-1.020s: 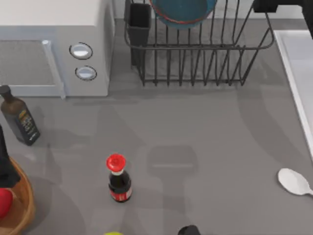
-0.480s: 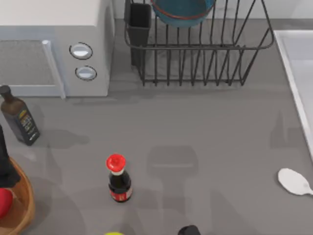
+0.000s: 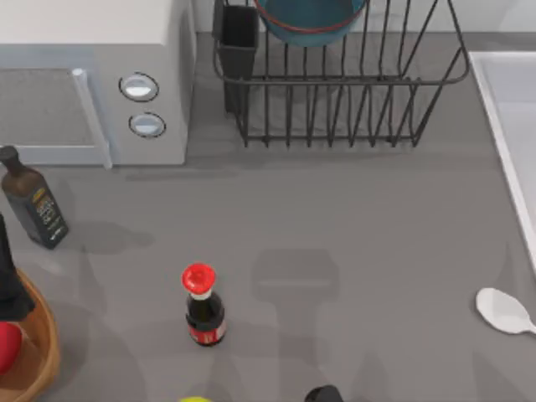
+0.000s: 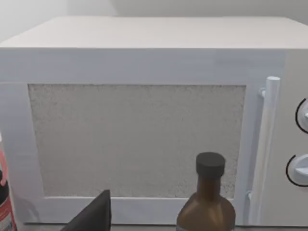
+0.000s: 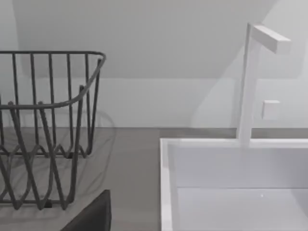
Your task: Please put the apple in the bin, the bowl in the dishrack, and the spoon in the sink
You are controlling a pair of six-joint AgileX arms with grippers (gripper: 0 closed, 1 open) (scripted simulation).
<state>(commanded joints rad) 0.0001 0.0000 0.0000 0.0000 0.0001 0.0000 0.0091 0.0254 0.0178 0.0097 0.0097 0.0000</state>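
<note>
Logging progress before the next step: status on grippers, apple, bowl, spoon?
Apple in bin, bowl in dishrack. Spoon on the counter beside sink, not in it. Nothing between them.

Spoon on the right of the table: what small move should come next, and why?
Probably bring the right arm down over the spoon to grasp it. The bowl already sits in the dishrack and the apple in the bin, while the spoon lies on the table, just outside the sink.
</note>
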